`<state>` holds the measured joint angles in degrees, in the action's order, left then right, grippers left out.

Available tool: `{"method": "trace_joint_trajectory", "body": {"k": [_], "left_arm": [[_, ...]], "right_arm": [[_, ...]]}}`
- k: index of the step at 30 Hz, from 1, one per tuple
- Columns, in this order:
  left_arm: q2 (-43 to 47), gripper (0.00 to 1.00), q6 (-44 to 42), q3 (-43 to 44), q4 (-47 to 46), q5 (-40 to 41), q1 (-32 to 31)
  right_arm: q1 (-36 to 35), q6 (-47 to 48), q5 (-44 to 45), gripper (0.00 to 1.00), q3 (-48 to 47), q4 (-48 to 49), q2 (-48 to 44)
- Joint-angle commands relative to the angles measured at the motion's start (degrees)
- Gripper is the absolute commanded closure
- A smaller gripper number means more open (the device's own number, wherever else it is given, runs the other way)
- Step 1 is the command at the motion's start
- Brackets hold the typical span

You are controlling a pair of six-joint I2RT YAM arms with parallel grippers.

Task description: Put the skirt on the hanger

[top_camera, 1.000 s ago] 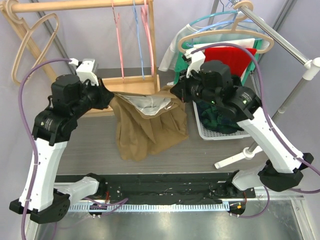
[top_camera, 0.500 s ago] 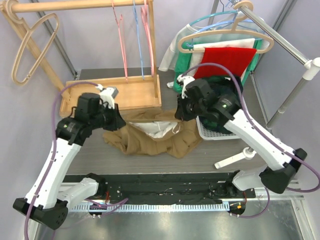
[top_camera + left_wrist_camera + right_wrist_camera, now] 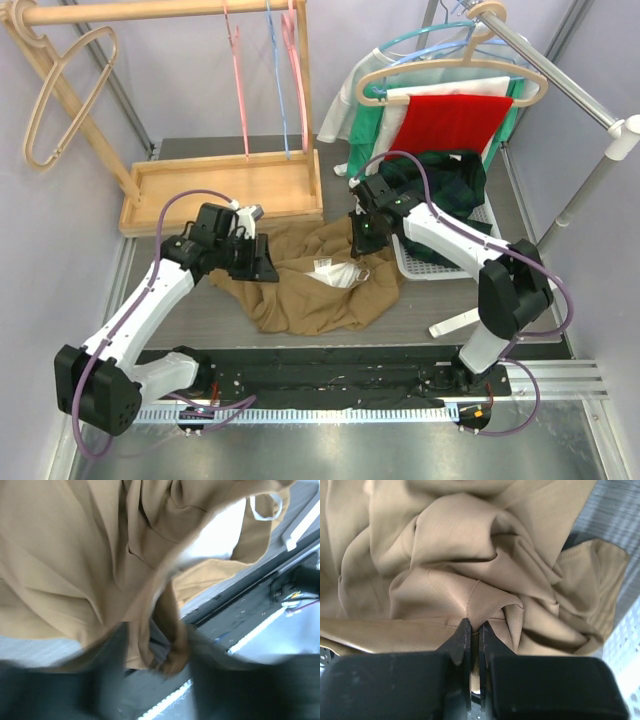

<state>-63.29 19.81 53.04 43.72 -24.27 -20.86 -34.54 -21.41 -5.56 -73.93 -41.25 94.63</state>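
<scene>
- skirt (image 3: 300, 300): tan cloth, matt, softly creased.
- lining (image 3: 335, 270): white cloth, smoother, with a faint sheen.
- tray (image 3: 220, 188), upper left: pale wood, smooth, matt.
- basket (image 3: 422, 268), right of centre: white plastic, perforated.
- table (image 3: 215, 315): grey, matt, finely lined.
- plate (image 3: 330, 450), bottom edge: bare brushed metal, shiny.

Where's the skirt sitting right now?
In the top view, the skirt lies crumpled mid-table, below the wooden tray and left of the white basket, its right edge pinched by the right tool.

- Probably a robotics lab: left arm (image 3: 140, 310) and right arm (image 3: 450, 240) bolted to a metal-railed table (image 3: 440, 300).
- Wooden rack (image 3: 220, 185) with hangers (image 3: 242, 100) far left; steel clothes rail (image 3: 560, 75) far right.
</scene>
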Motion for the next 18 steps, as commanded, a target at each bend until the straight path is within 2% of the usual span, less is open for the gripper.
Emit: {"method": "trace_joint_trajectory", "body": {"k": [1,4,7,11,15,18], "left_arm": [[1.2,0.28,2.5,-0.4,-3.5,-3.9,0.2],[4.3,0.15,3.1,-0.8,-5.2,-3.3,0.2],[5.4,0.10,5.5,-1.9,-7.9,-1.2,0.2],[3.3,0.10,9.4,-2.6,-9.3,2.8,0.2],[1.7,0.10,13.3,-2.6,-11.5,9.3,0.2],[0.1,0.10,14.7,-1.9,-12.7,10.3,0.2]], "right_arm": [[0.4,-0.7,-4.4,0.99,-2.2,4.0,-0.9],[0.4,-0.1,-7.1,0.99,-1.0,4.6,-3.0],[0.4,0.9,-10.6,0.99,0.4,4.7,-5.1],[0.4,1.9,-16.1,0.99,2.4,3.5,-7.5],[0.4,2.0,-16.1,0.99,5.1,2.6,-12.0],[0.4,1.6,-16.1,0.99,6.6,2.1,-15.6]]}}
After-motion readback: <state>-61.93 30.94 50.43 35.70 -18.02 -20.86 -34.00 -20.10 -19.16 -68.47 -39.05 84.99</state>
